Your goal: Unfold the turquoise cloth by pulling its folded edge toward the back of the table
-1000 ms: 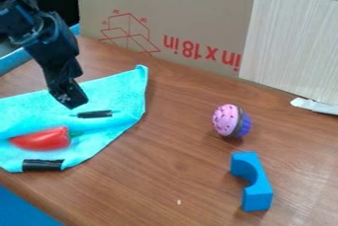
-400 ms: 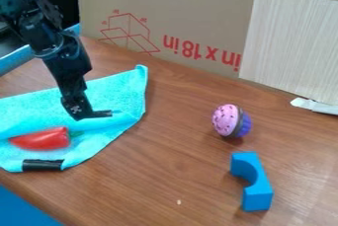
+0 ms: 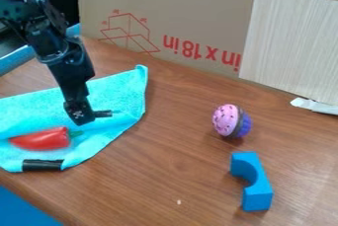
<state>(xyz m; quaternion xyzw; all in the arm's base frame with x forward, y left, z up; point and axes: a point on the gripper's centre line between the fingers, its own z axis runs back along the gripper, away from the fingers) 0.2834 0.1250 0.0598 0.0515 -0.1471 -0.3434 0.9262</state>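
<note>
Brn wood table (image 3: pixel 165 175) w/ turq. cloth (image 3: pixel 117 89), toy cupcake (image 3: pixel 228 120), blue blk (image 3: pixel 257 195).

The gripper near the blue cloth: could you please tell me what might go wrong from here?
The gripper is low at the cloth, beside a black strip, so it might snag or bunch the fabric. The red pepper lies on this cloth and could roll or slide if it is pulled. The cloth also reaches close to the near edge of the table, so a pull that way might drag both off.
</note>
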